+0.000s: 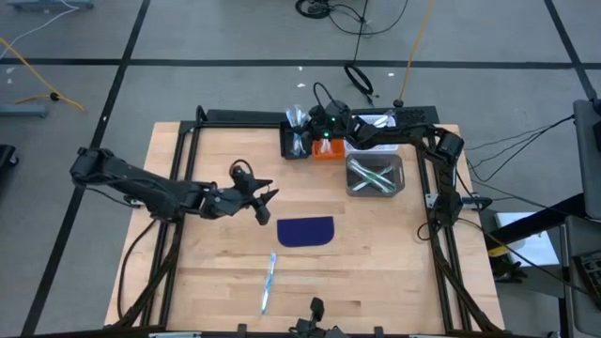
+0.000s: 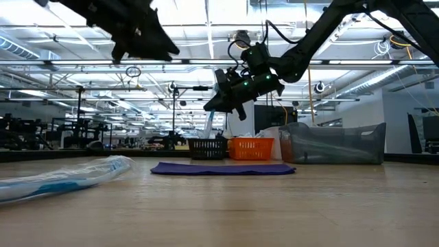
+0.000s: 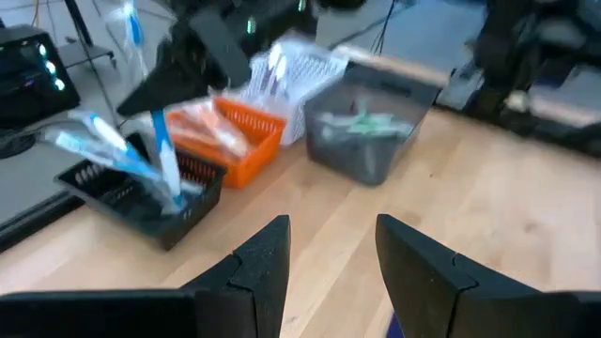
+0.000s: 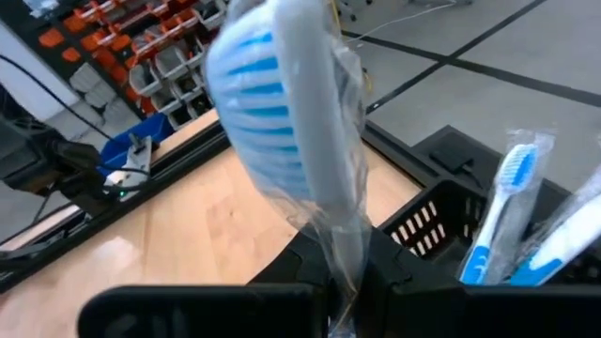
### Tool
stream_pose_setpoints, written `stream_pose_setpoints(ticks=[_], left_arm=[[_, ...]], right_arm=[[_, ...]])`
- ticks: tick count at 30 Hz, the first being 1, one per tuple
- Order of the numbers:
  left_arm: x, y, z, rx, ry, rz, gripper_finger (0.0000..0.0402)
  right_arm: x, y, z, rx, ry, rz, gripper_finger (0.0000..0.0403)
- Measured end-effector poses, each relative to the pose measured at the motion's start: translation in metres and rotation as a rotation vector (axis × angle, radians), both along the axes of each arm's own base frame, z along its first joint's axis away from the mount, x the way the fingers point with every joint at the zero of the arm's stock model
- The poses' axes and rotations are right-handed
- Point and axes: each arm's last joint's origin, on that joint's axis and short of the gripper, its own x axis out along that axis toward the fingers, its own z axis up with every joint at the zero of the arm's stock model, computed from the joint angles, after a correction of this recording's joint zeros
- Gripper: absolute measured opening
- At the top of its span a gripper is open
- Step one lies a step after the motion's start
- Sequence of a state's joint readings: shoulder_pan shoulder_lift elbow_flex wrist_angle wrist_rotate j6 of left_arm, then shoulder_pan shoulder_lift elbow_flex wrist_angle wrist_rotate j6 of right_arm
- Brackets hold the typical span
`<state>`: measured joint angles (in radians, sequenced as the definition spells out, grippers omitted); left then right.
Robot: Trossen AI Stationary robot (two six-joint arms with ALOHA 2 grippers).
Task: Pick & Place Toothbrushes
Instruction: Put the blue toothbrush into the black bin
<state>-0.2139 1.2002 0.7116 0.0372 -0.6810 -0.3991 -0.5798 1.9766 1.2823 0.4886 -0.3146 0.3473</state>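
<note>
Wrapped toothbrush (image 4: pixel 282 122) pinched upright in right hand (image 4: pixel 346 272) (blue-striped).

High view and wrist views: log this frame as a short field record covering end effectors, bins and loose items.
left end effector: open, empty, raised over the table's left-centre
right end effector: shut on wrapped blue-and-white toothbrush, above black bin
black bin: holds blue toothbrushes
orange bin: beside black bin
grey bin: green toothbrushes inside
dark blue mat: bare
loose toothbrush: on table, near front edge
</note>
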Motion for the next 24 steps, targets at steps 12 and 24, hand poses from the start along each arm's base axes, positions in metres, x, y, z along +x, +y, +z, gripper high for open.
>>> stream_pose_setpoints(ticks=[12,24], left_arm=[[0.007,-0.001,-0.007,0.002,0.008,0.0,0.0161],[0.007,-0.003,-0.006,-0.015,-0.015,0.0,0.0161]], right_arm=[[0.001,0.001,0.001,0.006,-0.008,-0.042,0.0008],[0.011,0.004,-0.013,0.001,-0.024,-0.059,0.0008]])
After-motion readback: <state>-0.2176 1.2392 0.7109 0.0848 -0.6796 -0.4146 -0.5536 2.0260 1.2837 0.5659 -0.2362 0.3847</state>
